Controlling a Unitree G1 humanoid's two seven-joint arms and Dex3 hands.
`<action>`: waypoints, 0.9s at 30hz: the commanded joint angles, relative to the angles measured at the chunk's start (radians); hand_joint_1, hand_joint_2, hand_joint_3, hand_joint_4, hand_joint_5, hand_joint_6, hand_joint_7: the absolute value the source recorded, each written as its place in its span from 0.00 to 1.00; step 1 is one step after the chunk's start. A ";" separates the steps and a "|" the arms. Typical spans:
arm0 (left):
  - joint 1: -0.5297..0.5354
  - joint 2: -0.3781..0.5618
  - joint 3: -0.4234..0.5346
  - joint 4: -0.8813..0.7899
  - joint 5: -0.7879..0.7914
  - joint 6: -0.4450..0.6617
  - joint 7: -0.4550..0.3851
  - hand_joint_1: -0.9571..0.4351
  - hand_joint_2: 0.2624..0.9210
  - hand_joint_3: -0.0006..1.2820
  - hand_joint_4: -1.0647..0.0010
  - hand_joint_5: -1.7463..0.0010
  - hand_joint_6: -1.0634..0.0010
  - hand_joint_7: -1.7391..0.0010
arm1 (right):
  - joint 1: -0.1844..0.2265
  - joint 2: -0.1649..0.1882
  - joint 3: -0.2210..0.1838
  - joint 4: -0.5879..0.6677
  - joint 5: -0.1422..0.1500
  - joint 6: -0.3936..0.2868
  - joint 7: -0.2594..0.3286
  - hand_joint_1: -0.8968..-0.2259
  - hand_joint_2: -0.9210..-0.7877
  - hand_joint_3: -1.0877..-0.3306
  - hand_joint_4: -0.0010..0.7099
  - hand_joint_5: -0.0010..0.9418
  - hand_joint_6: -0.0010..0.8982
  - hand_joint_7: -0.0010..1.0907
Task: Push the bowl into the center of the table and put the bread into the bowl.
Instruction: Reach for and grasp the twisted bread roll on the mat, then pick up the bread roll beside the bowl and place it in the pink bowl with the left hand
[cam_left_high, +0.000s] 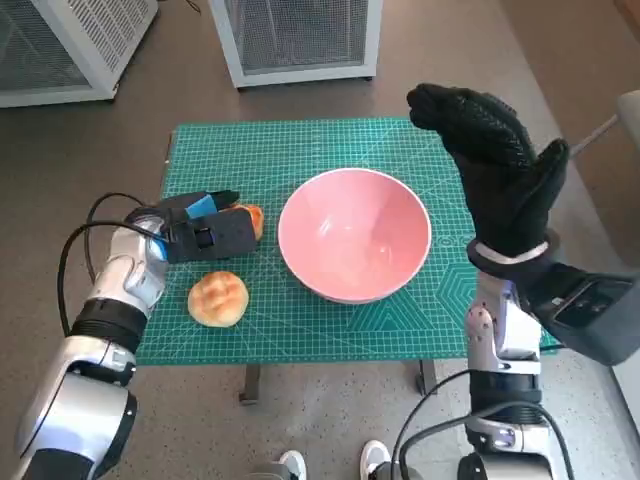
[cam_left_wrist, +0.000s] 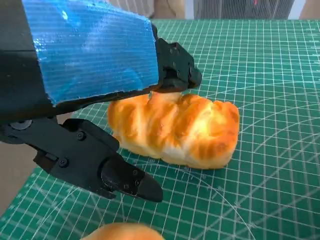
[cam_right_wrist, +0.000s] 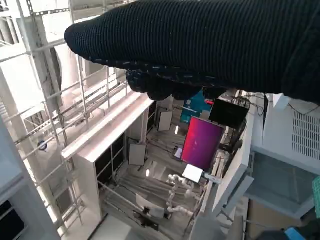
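Worktop (cam_left_high: 330, 140): small, covered by a green gridded cutting mat; grey floor around it, two white perforated cabinets (cam_left_high: 300, 40) beyond its far edge.

Pink bowl (cam_left_high: 354, 235): upright and empty, near the middle of the worktop, a little toward the robot's right.

Right robot hand (cam_left_high: 497, 165): black knitted glove, raised above the worktop's right side, just beside the bowl's right rim in the head view; fingers extended and close together, thumb apart, holding nothing. The right wrist view shows only the glove as a dark band against building structure, not the worktop.

Left robot hand (cam_left_high: 205, 228): black with blue tape over its back, low over the worktop's left part. In the left wrist view its upper fingers (cam_left_wrist: 175, 70) touch the top of the long loaf while the lower finger stands apart from it on the near side; the hand brackets the loaf without clamping it.

Long bread loaf (cam_left_wrist: 175, 127): golden, ridged, lying on the mat left of the bowl, apart from it.

Round bread roll (cam_left_high: 218, 298): golden, on the mat nearer the front edge, just in front of the left robot hand, untouched.
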 joint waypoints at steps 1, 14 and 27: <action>-0.025 -0.001 -0.015 0.035 0.015 -0.051 0.041 0.64 0.94 0.01 0.37 0.95 0.31 0.92 | 0.025 0.000 0.001 -0.004 0.005 0.009 -0.011 0.72 0.40 0.70 0.77 0.08 0.29 0.77; -0.024 0.039 0.003 -0.021 0.008 -0.102 0.066 0.69 1.00 0.07 0.41 0.31 0.41 0.33 | 0.035 0.008 0.006 -0.013 0.006 0.008 -0.018 0.72 0.19 0.77 0.80 0.09 0.31 0.75; 0.026 0.092 0.076 -0.228 -0.030 -0.104 0.072 0.69 1.00 0.06 0.37 0.33 0.42 0.31 | 0.043 0.016 0.014 -0.014 0.011 0.006 -0.015 0.72 0.29 0.75 0.81 0.09 0.30 0.76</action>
